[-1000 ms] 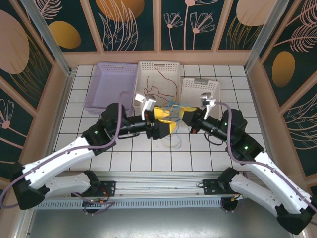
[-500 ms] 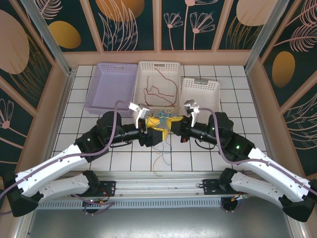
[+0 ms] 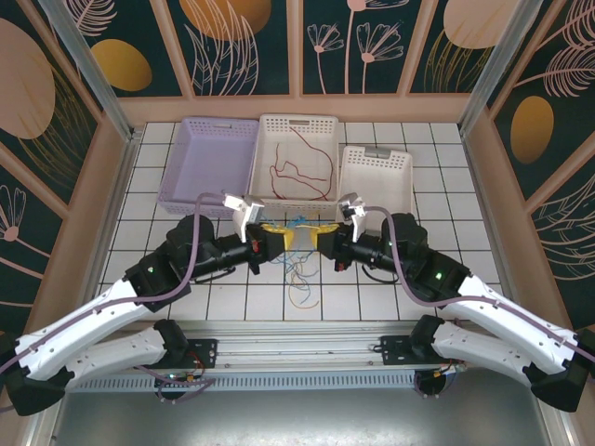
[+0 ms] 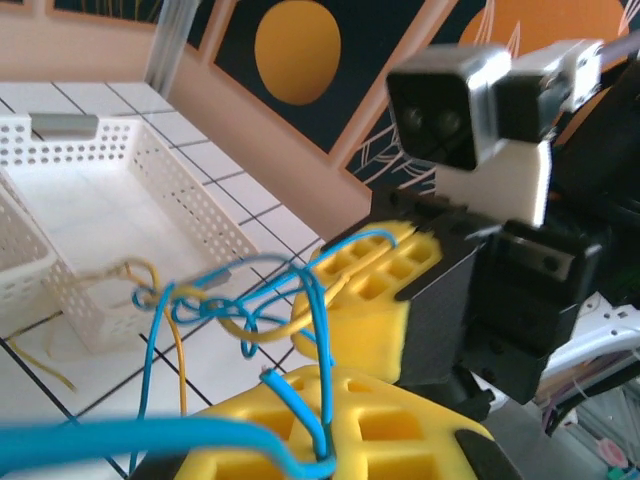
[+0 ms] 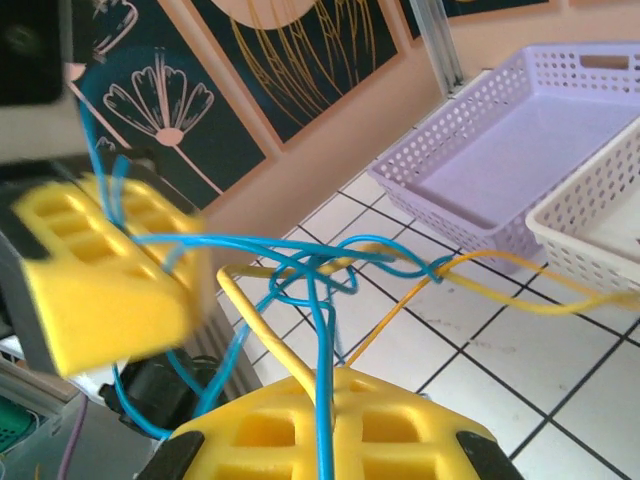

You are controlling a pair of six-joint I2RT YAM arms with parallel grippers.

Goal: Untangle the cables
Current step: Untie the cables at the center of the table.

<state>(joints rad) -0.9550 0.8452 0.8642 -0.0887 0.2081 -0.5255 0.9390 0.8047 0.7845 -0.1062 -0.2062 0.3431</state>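
Currently, 2 arms meet over the middle of the tiled bench point(image 3: 139, 218), with 1 tangle strung between them.

1. Cables point(image 3: 298, 225): thin blue, yellow and orange wires knotted together. They are held in the air between the 2 grippers, and loose ends hang down to the tiles just in front. From the right wrist, blue loops cross a yellow strand at the knot, and 1 orange-yellow wire runs off toward the baskets.
2. Red cable point(image 3: 302, 169): lies apart from the tangle, curled inside the middle basket.
3. Left gripper point(image 3: 282, 238): yellow fingers pressed together on the cables at the left end of the tangle. In its own wrist view, a blue wire runs down into the near yellow pad.
4. Right gripper point(image 3: 317, 240): yellow fingers likewise pinching the cables at the right end, facing the left gripper and close to it. In its own wrist view, 1 blue and 1 yellow wire pass down into the pad.
5. Purple basket point(image 3: 191, 158): far left of the row of 3 at the back of the bench.
6. Middle basket point(image 3: 279, 125): white, touching the purple basket.
7. Small white basket point(image 3: 376, 177): right of the row, just beside the middle basket and behind the right gripper.
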